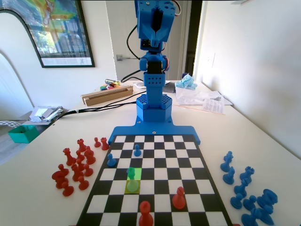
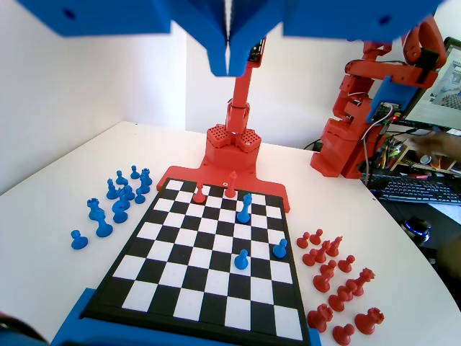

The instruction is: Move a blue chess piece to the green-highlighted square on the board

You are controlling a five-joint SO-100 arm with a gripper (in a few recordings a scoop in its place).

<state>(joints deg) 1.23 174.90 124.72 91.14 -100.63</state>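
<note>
Fixed view: blue chess piece (image 1: 131, 173) on yellow-olive square next to green-highlighted one, mid-board, open squares around.

The chessboard (image 1: 155, 179) has black and white squares in a check pattern, with a blue frame at its far end in the fixed view. Near the lower middle of that view, one square is bright green (image 1: 135, 173) and the next is dull yellow-olive (image 1: 132, 186), and the tall piece (image 1: 131, 173) there looks green-tinted. Red pieces (image 1: 75, 165) lie at the left, blue pieces (image 1: 247, 193) at the right, on a white table (image 1: 263, 141).
</note>
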